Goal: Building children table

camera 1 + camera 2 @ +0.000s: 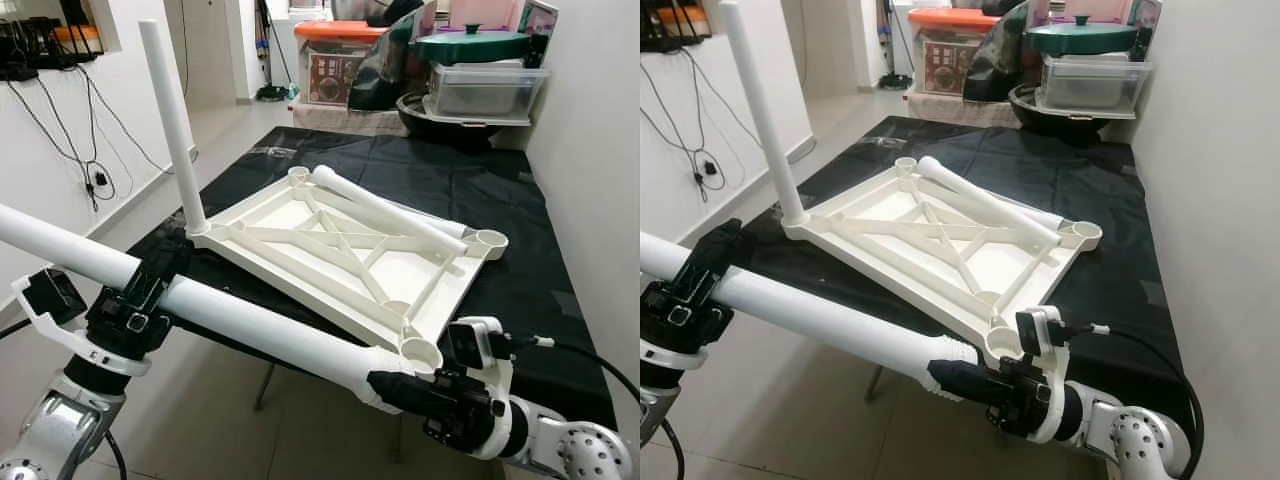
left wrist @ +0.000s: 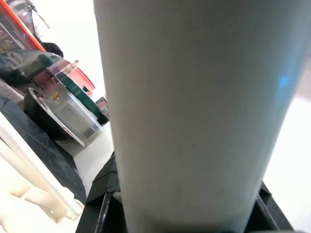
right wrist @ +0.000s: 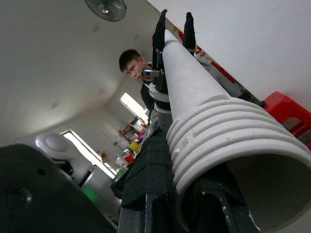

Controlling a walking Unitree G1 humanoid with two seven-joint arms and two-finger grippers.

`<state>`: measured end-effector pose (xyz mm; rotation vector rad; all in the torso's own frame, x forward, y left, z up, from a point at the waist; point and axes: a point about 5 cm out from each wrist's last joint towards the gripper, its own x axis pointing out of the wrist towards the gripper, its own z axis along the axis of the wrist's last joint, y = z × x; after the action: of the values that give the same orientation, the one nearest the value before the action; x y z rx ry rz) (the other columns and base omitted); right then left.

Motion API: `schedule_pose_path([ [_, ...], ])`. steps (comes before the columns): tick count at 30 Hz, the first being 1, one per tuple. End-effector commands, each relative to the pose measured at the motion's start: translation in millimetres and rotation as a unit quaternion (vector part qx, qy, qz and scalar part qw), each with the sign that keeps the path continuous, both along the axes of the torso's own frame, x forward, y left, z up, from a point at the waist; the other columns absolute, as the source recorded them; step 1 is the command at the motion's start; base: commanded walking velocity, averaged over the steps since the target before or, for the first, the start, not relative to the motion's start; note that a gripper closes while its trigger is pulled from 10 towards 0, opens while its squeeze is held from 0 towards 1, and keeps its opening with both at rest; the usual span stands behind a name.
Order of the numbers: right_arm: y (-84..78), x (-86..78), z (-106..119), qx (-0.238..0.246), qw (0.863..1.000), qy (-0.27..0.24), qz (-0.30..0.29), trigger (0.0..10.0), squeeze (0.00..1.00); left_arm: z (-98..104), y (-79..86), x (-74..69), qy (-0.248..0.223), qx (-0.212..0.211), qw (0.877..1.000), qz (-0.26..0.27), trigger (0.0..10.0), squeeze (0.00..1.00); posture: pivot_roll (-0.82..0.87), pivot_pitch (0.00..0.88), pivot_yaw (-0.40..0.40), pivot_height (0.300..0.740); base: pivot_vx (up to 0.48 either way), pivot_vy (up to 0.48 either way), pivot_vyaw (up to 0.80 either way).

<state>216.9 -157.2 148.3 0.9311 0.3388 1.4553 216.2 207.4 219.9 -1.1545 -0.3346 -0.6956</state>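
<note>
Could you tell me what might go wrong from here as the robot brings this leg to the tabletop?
The long white plastic leg is held nearly level by the left gripper and right gripper, so it must tilt upright to meet the near corner socket. Swinging it could knock the upturned white tabletop off the black-draped table's edge.

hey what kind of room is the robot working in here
Probably a lived-in home room used for storage: a tiled floor, stacked plastic storage bins at the back, and cables hanging on a white wall.
</note>
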Motion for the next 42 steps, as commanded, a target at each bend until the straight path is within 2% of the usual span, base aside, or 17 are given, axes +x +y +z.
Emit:
schedule_pose_path([
  [1,1.2,4.4,0,-0.017,1.0,-0.01,-0.015,10.0,0.15,2,2.8,-0.4,-0.006,0.002,1.0,-0.003,0.0,0.0,0.02,0.0,-0.005,0.74,0.0,0.0,0.0],
  [3,1.5,5.2,1,-0.016,1.0,-0.014,-0.017,10.0,0.15,3,2.4,-0.5,-0.007,0.003,1.0,-0.004,0.0,0.0,0.02,0.0,-0.005,0.74,0.0,0.0,0.0],
  [4,0.9,7.2,3,-0.01,0.999,-0.018,-0.025,10.0,1.0,3,0.6,-0.1,-0.008,0.01,1.0,-0.005,0.0,0.0,0.02,0.0,-0.005,0.74,0.0,0.0,0.0],
  [6,0.4,8.2,4,-0.007,0.999,-0.017,-0.029,10.0,1.0,3,-0.4,0.3,-0.008,0.016,1.0,-0.004,0.0,0.0,0.02,0.0,-0.005,0.74,0.0,0.0,0.0],
  [7,-0.3,8.8,4,-0.005,0.999,-0.018,-0.03,10.0,1.0,3,-2.2,1.0,-0.005,0.021,1.0,-0.007,10.0,0.0,0.02,0.0,-0.005,0.74,0.0,0.0,0.0],
  [12,-1.9,8.6,3,-0.007,0.999,-0.018,-0.03,10.0,1.0,1,-6.1,3.0,-0.001,0.028,1.0,-0.012,10.0,0.0,0.02,0.0,-0.003,0.74,0.0,0.0,0.0],
  [16,-5.4,8.2,-2,-0.027,0.999,-0.018,-0.043,10.0,1.0,-1,-7.0,6.4,0.004,0.031,0.999,-0.009,10.0,0.0,0.02,0.0,-0.001,0.74,0.0,0.0,0.0],
  [17,-7.7,8.7,-5,-0.034,0.998,-0.015,-0.049,10.0,0.0,-1,-6.3,7.6,0.006,0.033,0.999,-0.006,10.0,0.0,0.02,0.0,-0.001,0.74,0.0,0.0,0.0],
  [33,-25.0,11.8,-16,-0.065,0.994,0.002,-0.086,10.0,0.0,-1,-7.6,13.7,0.017,0.051,0.999,0.002,10.0,0.0,0.01,0.0,-0.001,0.74,0.0,0.0,0.0],
  [34,-26.9,12.2,-15,-0.069,0.994,-0.002,-0.089,10.0,0.0,-1,-6.7,14.1,0.021,0.049,0.999,0.009,1.1,0.0,0.01,0.0,-0.001,0.74,0.0,0.0,0.0],
  [36,-28.2,12.4,-15,-0.071,0.993,-0.005,-0.09,10.0,0.0,-1,-6.0,14.4,0.023,0.047,0.999,0.014,1.1,0.0,0.01,0.0,-0.001,0.74,0.0,0.0,0.0],
  [37,-29.8,12.4,-16,-0.075,0.993,-0.005,-0.091,10.0,0.0,0,-4.5,14.2,0.02,0.039,0.999,0.017,0.0,0.0,0.01,0.0,-0.003,0.74,0.0,0.0,0.0],
  [40,-34.7,14.1,-20,-0.088,0.991,-0.001,-0.1,10.0,0.0,4,-4.5,14.4,0.011,0.04,0.999,0.018,0.0,0.0,0.01,0.0,-0.007,0.74,0.0,0.0,0.0],
  [41,-40.9,18.8,-21,-0.102,0.987,-0.004,-0.124,10.0,0.0,7,-5.8,16.6,0.011,0.057,0.998,0.018,10.0,0.0,0.01,0.0,-0.007,0.74,0.0,0.0,0.0],
  [42,-40.9,18.8,-21,-0.102,0.987,-0.004,-0.124,10.0,0.0,7,-5.8,16.6,0.011,0.057,0.998,0.018,10.0,0.0,0.01,0.0,-0.007,0.74,0.0,0.0,0.0],
])
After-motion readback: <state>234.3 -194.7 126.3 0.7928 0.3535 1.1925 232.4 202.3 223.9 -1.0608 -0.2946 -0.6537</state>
